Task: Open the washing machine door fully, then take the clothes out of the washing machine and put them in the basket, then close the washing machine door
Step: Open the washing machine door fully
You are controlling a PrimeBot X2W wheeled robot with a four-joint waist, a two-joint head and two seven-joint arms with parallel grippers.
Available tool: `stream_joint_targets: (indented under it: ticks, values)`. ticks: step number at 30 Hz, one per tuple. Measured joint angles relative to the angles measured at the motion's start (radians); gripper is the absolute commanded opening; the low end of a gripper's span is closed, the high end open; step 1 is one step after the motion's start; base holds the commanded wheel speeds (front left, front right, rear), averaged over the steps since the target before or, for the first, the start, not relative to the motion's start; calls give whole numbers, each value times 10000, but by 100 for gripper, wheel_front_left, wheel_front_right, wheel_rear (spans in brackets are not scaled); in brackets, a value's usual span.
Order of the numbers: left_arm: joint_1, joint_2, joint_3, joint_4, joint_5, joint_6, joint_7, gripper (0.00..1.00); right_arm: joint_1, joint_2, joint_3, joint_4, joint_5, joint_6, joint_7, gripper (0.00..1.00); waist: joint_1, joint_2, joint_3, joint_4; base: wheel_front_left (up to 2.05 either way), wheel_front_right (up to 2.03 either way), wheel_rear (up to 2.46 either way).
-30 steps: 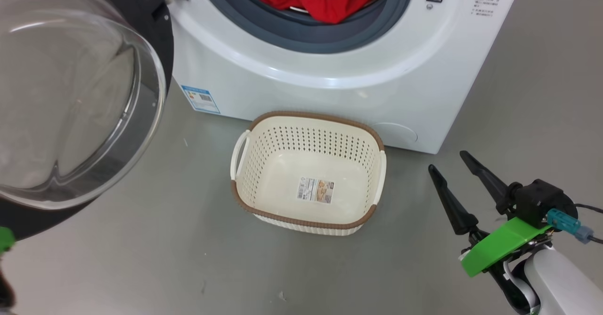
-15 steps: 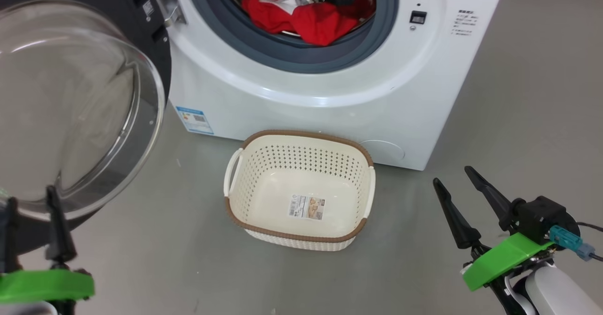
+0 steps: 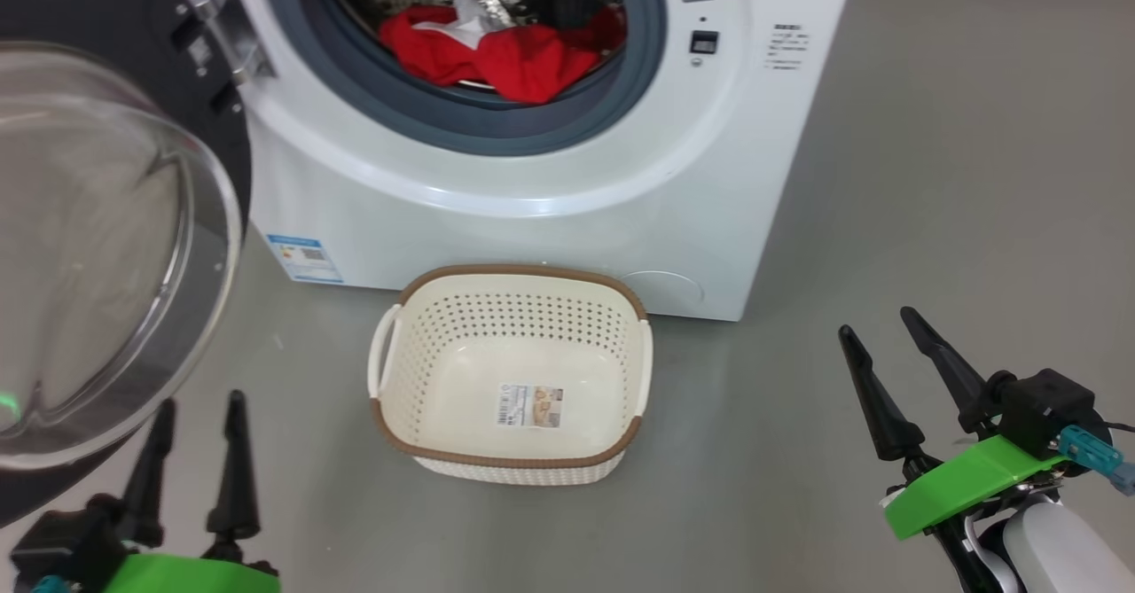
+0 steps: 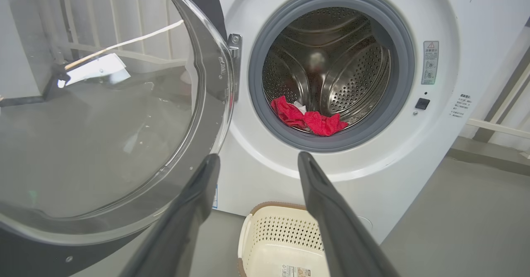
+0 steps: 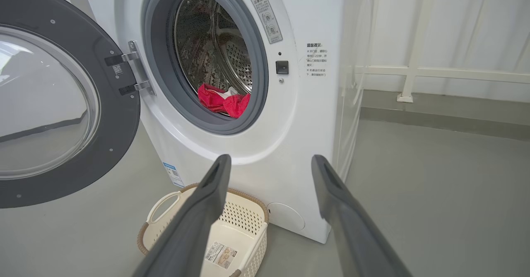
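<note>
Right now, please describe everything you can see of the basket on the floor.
The basket is small, cream-white plastic, a rounded rectangle with perforated walls, a brown woven-look rim and a pale handle on each short side. It stands upright on the grey floor, close before the washing machine; whether they touch I cannot tell. It is empty, apart from a paper label on its bottom. Nothing else touches it.
</note>
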Motion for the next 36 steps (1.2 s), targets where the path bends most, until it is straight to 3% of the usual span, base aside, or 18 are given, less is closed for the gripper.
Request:
stream_joint_targets:
  ticks: [7,36]
  values:
    - [28,36,-704,-238,-174,0,0,100,186,96,-330,-59,-54,0,0,100,0,0,22,-553,0,0,0]
    - [593,144,-1122,-543,-357,0,0,100,1013,560,-1337,-322,-305,0,0,100,0,0,-29,-2848,0,0,0]
